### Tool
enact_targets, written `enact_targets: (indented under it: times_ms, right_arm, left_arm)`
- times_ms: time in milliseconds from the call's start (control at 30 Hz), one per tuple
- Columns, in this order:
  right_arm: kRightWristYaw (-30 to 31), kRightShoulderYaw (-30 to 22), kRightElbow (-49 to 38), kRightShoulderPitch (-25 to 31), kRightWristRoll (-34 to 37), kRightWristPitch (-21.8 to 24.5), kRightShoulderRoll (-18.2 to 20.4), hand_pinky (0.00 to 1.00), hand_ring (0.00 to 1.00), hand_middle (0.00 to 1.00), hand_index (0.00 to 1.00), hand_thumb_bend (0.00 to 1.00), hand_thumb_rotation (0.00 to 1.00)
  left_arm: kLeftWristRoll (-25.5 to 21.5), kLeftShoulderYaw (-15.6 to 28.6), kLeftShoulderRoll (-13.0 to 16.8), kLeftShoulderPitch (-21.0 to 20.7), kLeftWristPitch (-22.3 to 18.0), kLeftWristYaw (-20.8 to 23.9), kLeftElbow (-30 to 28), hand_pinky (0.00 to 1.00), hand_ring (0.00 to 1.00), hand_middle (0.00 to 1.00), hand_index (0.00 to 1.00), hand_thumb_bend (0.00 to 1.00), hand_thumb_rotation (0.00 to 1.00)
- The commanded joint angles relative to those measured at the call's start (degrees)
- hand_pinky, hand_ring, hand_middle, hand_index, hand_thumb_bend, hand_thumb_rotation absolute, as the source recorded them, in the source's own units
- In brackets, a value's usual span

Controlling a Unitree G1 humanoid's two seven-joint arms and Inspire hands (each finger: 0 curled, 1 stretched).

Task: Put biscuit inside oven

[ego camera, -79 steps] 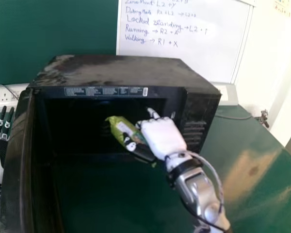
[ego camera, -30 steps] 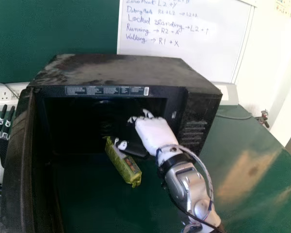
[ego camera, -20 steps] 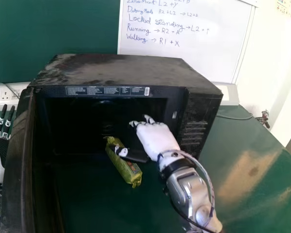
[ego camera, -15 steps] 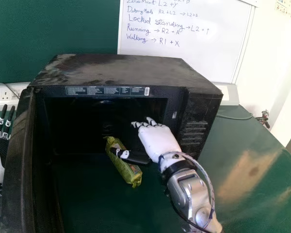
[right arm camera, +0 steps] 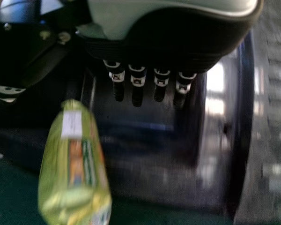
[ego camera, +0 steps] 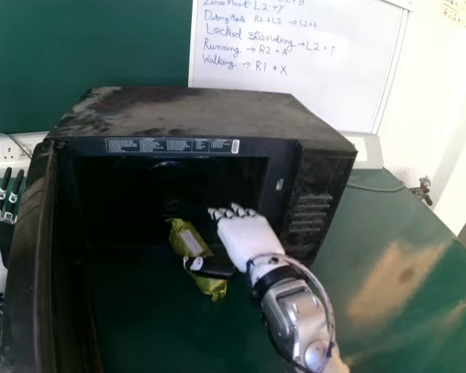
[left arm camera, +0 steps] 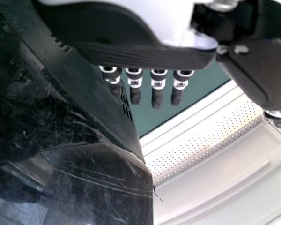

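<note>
Head view: with the right hand (ego camera: 247, 237) wide, guide the biscuit packet (ego camera: 188, 239) near its thumb squarely into the oven (ego camera: 202, 113).

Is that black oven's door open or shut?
Open: the door stands swung out at the head view's left, and the oven shows its dark inside.

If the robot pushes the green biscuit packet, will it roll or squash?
The green biscuit packet is long with rounded sides, so it might roll a bit. It looks straight, so it's probably fairly stiff, but its wrapper looks crinkled, so the ends may squash.
</note>
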Motion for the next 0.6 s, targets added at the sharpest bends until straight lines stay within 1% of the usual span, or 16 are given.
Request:
enact_targets:
  times_ms: [0, 200, 333, 367, 467, 567]
  right_arm:
    - [0.5, 0.6, 0.0, 0.2, -0.9, 0.3, 0.6, 0.99, 0.95, 0.98, 1.00, 1.00, 0.58]
    - [1.5, 2.4, 2.6, -0.1, -3.4, 0.7, 1.4, 1.00, 0.94, 0.95, 0.98, 1.00, 0.59]
    - [1.8, 3.3, 5.2, -0.6, -4.4, 0.7, 1.9, 1.00, 0.93, 0.94, 0.97, 1.00, 0.59]
    - [2.1, 3.5, 5.7, -0.8, -4.6, 0.7, 1.9, 0.99, 0.93, 0.94, 0.97, 1.00, 0.59]
    - [3.9, 4.3, 7.0, -1.9, -5.6, 0.4, 1.5, 0.99, 0.92, 0.93, 0.96, 1.00, 0.60]
    - [7.6, 5.3, 8.4, -3.6, -6.8, -0.2, 0.9, 1.00, 0.92, 0.93, 0.95, 1.00, 0.63]
  left_arm:
    - [0.2, -0.4, -3.0, 3.4, 0.8, 0.2, 2.4, 0.00, 0.12, 0.40, 0.80, 0.32, 0.52]
    - [0.0, -0.2, -3.3, 3.4, 0.8, 0.2, 2.4, 0.00, 0.12, 0.40, 0.81, 0.31, 0.54]
    - [-0.1, -0.3, -3.1, 3.4, 1.6, -0.4, 2.5, 0.00, 0.13, 0.40, 0.81, 0.31, 0.51]
    - [-0.1, -0.3, -3.1, 3.4, 1.7, -0.2, 2.5, 0.00, 0.13, 0.41, 0.81, 0.33, 0.50]
    - [0.0, -0.1, -3.4, 3.6, 1.1, 0.7, 1.9, 0.00, 0.14, 0.42, 0.80, 0.34, 0.48]
    - [0.1, -0.2, -3.4, 3.7, 0.9, 0.7, 1.7, 0.00, 0.12, 0.41, 0.80, 0.34, 0.51]
